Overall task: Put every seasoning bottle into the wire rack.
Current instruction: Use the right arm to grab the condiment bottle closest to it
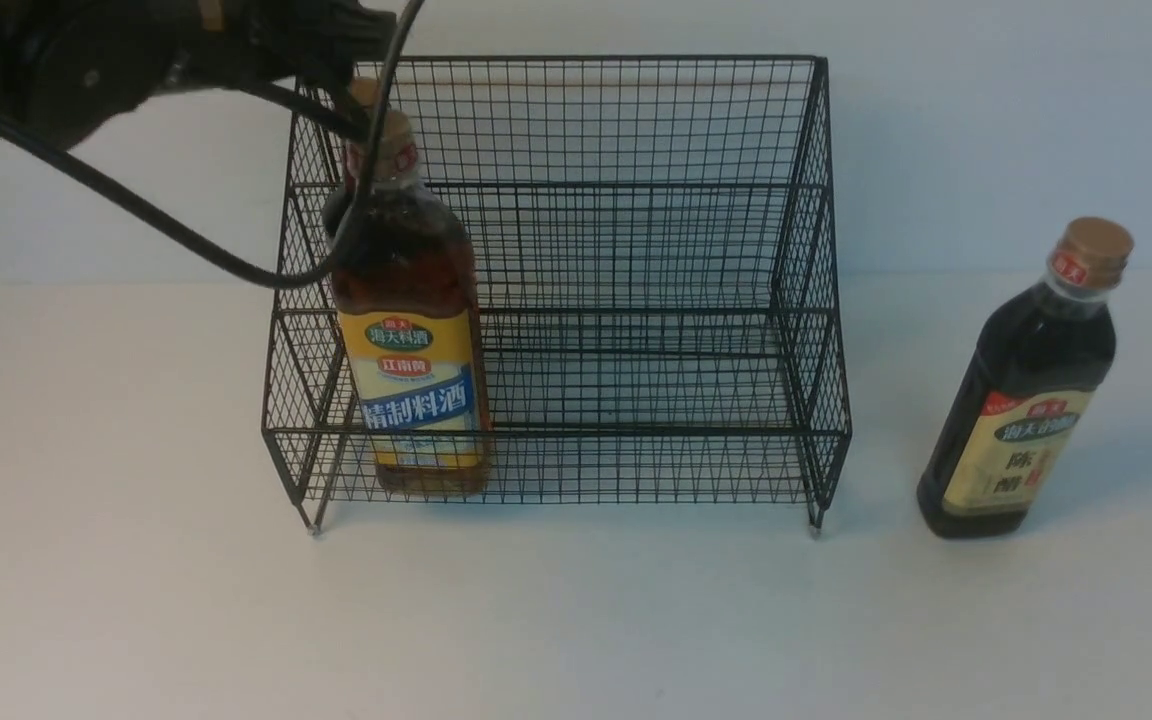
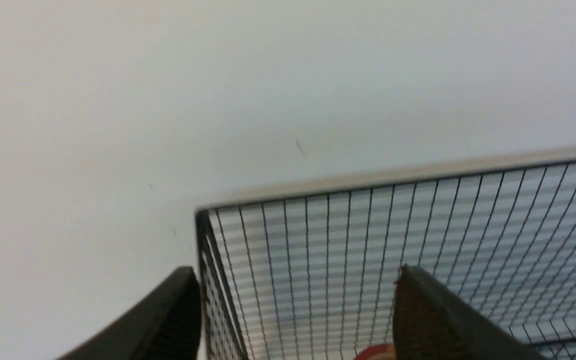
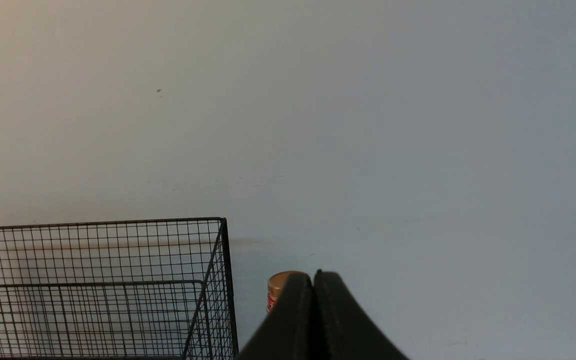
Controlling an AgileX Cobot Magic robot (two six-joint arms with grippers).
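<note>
Nearest me the white worktop [image 1: 136, 600] lies bare in front of the wire rack [image 1: 656, 432]. The right hand [image 3: 313, 280] has its fingers pressed tight together on nothing, and the tan cap of the near-black vinegar bottle [image 1: 1021, 400] peeks out just past them. That bottle stands upright on the worktop, well off the rack's right side. Inside the rack, at the left end of the low front tier, the amber cooking-wine bottle [image 1: 416, 370] stands upright. Just behind it a second bottle [image 1: 363, 93] is mostly hidden; I cannot tell its tier. Above the rack's back left corner the left hand [image 2: 295, 272] hangs spread wide, holding nothing, one finger on either side of the rack's left wall.
</note>
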